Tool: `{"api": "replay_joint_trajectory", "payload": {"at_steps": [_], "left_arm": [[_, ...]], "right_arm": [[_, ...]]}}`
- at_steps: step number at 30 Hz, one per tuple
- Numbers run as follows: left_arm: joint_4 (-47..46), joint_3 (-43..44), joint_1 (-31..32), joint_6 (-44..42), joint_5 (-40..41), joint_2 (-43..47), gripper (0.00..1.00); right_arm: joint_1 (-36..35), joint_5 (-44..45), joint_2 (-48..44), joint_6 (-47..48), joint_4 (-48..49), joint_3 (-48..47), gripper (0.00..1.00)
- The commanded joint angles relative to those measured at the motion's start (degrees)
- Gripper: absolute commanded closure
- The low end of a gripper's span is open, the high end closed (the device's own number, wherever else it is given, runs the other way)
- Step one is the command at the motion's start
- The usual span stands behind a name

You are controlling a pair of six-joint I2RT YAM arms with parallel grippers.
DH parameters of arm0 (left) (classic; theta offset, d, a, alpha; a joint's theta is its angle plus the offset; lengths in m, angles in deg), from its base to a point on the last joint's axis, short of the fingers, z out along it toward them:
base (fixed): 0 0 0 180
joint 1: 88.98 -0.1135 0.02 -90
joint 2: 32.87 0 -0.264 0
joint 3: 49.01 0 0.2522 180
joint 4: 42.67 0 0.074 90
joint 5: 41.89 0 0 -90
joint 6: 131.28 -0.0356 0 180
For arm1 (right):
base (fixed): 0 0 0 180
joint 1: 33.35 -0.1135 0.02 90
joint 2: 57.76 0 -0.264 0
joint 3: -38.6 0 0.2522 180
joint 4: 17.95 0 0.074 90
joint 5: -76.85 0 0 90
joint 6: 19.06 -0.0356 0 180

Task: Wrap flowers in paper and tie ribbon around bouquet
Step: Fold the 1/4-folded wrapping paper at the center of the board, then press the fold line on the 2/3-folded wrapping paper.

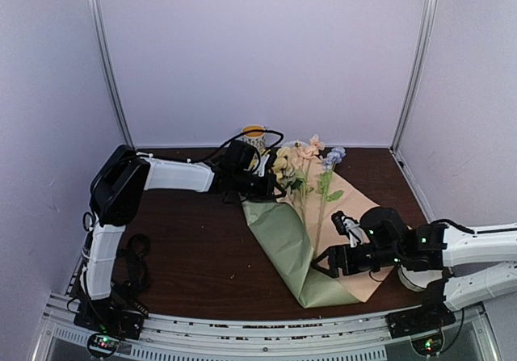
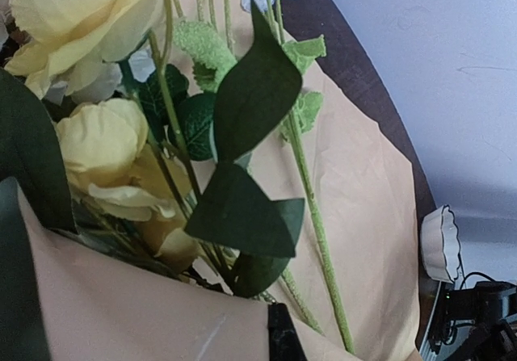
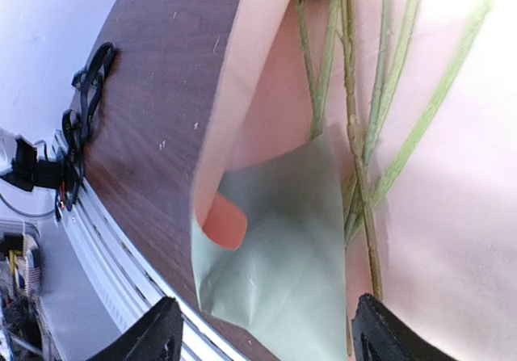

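Pale walls (image 1: 258,54) stand around a dark brown wooden bench (image 1: 194,248). On it lies a big thin sheet of paper (image 1: 283,240), sage green on one side and peach on the other. A bunch of pretend flowers (image 1: 303,163) in yellow, pink and pale blue rests on the paper, with the blooms just beside the left pincer (image 1: 257,185). That pincer's fingers are together at the paper's top edge, but I cannot tell if they pinch it. The right pincer (image 1: 325,262) has its fingers wide apart, holding nothing, and the paper's folded bottom end lies right under it. I think the wrapping step is only half done. Next, the right pincer should close on the loose edge and fold it over the stems. I cannot see any ribbon.
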Motion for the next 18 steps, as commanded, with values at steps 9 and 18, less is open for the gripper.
{"api": "replay_joint_trajectory", "payload": {"at_steps": [9,18], "left_arm": [[0.8,1.6,-0.3,-1.8,0.9,-0.1,1.00],[2.2,2.4,-0.2,-3.3,1.6,0.1,1.00]], "right_arm": [[2.4,0.0,14.6,5.9,3.0,-9.9,0.33],[2.7,1.9,13.6,2.3,2.5,-6.4,1.00]]}}
